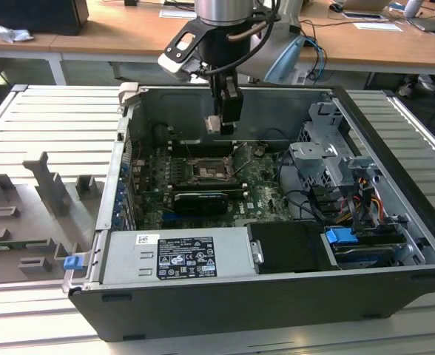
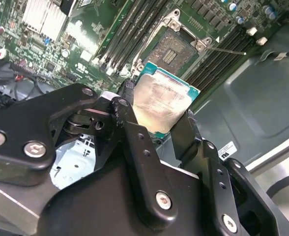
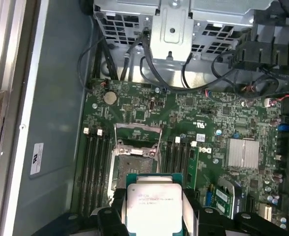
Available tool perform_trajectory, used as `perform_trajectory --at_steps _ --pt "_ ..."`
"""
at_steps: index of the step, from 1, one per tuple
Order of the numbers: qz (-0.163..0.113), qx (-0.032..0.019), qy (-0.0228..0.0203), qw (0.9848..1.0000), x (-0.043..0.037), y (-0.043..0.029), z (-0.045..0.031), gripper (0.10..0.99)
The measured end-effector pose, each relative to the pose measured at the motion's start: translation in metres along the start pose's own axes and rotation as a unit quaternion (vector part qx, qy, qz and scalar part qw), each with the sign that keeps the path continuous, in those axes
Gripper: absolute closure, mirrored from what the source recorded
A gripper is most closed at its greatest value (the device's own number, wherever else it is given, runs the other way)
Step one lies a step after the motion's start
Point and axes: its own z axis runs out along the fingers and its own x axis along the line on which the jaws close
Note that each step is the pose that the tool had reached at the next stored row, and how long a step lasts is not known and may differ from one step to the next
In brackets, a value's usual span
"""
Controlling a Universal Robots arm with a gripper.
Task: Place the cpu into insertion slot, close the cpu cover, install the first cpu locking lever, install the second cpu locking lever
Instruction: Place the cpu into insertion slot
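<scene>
— Where is the cpu [image 3: 153, 206]?
— Pinched in the hand [image 1: 219, 124], in the upper middle of the exterior view, hanging in the air inside the open computer case [image 1: 395, 170]. The two black fingers [image 2: 134, 142] are clamped against its opposite edges
— What does it look like?
— A small flat square. In the second wrist view its face shows pale silver with dull smears, and a thin teal-green rim runs round it. In the first wrist view the face is a silver plate with small dark print, sitting on a green base
— And the insertion slot [image 3: 134, 164]?
— Uncovered, on the green motherboard [image 3: 223, 118], between two banks of long black memory slots [image 3: 93, 162]. In the exterior view it lies just below the cpu, near the frame's centre. Dark in the middle, metal around the rim. The cpu is apart from it, not seated
— The cpu cover [image 3: 138, 132]?
— It looks folded back at one edge of the slot, a thin grey metal frame
— What carries the case?
— A grey slatted worktop [image 1: 47, 118]
</scene>
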Motion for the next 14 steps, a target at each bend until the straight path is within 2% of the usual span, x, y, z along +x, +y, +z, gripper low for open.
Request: perform_trajectory --at_steps 14 --pt "0.012 0.0012 -0.0011 0.9999 0.0003 -0.002 0.0242 0.545"
